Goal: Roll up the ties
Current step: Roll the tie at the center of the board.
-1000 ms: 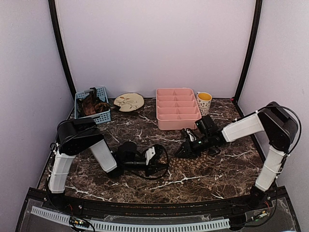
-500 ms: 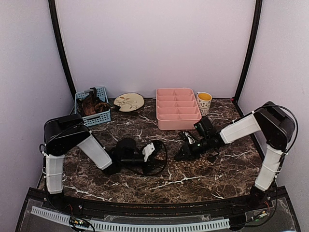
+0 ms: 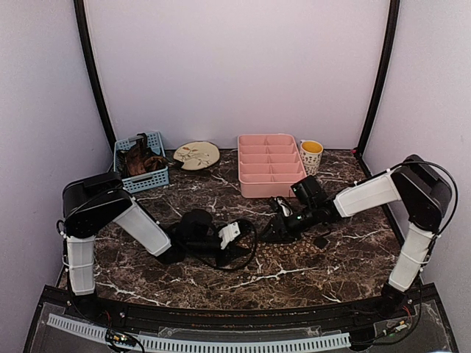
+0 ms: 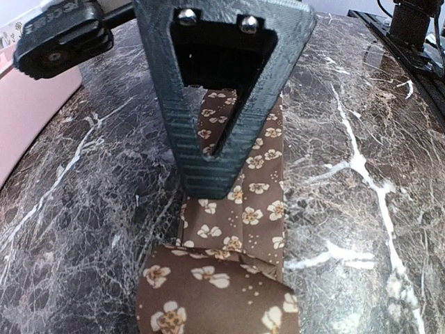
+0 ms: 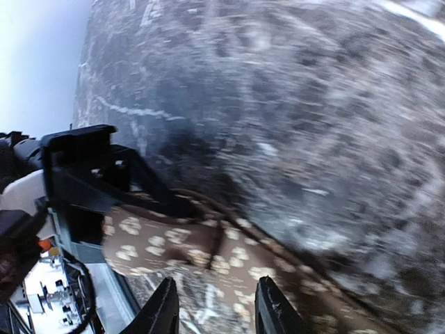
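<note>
One tie point(image 3: 296, 248), brown with small tan flowers, lies flat on the marble between the two arms. Its left end is folded over into a thick wad point(image 4: 212, 292). My left gripper point(image 3: 234, 235) is shut on that wad; in the left wrist view one dark ribbed finger point(image 4: 219, 132) rests on the strip, and the other finger is hidden. The right wrist view shows the wad point(image 5: 156, 243) held in the left gripper's black jaws. My right gripper point(image 5: 217, 309) is open just above the tie's strip point(image 5: 278, 275), with nothing between its tips.
A blue basket point(image 3: 156, 176) holding more brown fabric stands at the back left. Beside it are a patterned plate point(image 3: 196, 155), a pink divided tray point(image 3: 269, 189) and a mug point(image 3: 310, 156). A black cable point(image 3: 250, 254) loops under the left gripper.
My right gripper has opened and slid a little left along the tie. The left arm's elbow swung left, while its gripper kept its hold on the folded end.
</note>
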